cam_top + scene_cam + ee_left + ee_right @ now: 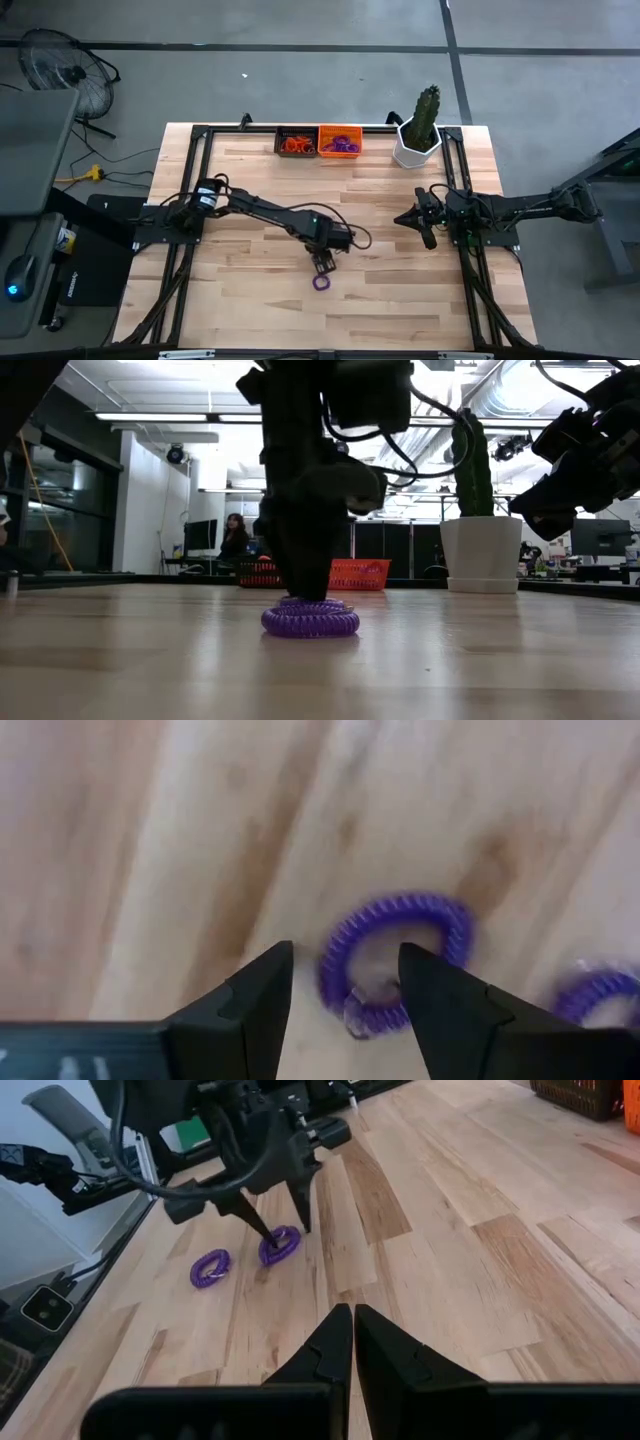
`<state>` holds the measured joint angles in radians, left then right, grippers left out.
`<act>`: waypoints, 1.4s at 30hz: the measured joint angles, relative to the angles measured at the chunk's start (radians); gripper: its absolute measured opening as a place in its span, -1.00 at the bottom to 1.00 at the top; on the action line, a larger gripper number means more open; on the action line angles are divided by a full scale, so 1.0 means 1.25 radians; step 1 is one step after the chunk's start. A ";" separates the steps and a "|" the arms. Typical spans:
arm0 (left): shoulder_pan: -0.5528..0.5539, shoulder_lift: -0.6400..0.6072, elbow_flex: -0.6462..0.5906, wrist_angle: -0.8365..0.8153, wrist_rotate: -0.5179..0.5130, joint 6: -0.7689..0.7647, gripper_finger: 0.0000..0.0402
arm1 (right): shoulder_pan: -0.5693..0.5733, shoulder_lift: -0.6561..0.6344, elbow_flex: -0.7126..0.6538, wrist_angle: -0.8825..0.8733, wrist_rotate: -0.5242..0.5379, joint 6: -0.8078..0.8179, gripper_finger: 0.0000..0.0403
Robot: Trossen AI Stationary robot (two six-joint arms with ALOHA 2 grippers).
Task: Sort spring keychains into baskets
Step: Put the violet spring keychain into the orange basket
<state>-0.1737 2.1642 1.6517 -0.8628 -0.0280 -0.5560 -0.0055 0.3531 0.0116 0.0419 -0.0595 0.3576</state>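
Purple coiled plastic, a spring keychain [321, 282] lies flat on the wooden table [250, 300] toward its near edge, about midway along it. The left gripper [323, 264] stands over it with fingers [255, 1000] spread, one tip outside the ring and the other apparently inside, straddling one side of the coil. A second purple keychain [210, 1268] lies just beside the first. Such a loop is likely very light, springy and soft, so it should squash and may slide on the smooth wood; pinching across the coil wall where the fingers now straddle looks the soundest hold. Farther in, by the right edge, the right gripper [418, 222] waits above the table, fingers pressed together, holding nothing. At the far edge sit the black basket [296, 141] and orange basket [340, 140], side by side, beside a cactus pot [416, 150].
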 joint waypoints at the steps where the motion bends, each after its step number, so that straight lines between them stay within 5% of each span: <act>1: -0.005 0.000 0.000 -0.004 0.006 0.004 -0.10 | 0.000 0.000 0.000 0.000 0.000 0.000 -0.94; 13: -0.014 0.019 0.002 -0.006 -0.007 0.041 -0.11 | 0.000 0.000 0.000 0.000 0.000 0.000 -0.94; 26: -0.013 0.021 0.000 -0.008 -0.004 0.044 -0.55 | 0.000 0.000 0.000 0.000 0.000 0.000 -0.94; 42: -0.013 -0.018 -0.006 0.005 -0.001 0.102 -0.81 | 0.000 0.000 0.000 0.000 0.000 0.000 -0.94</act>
<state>-0.1898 2.1413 1.6447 -0.8567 -0.0294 -0.4290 -0.0055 0.3531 0.0116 0.0417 -0.0594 0.3576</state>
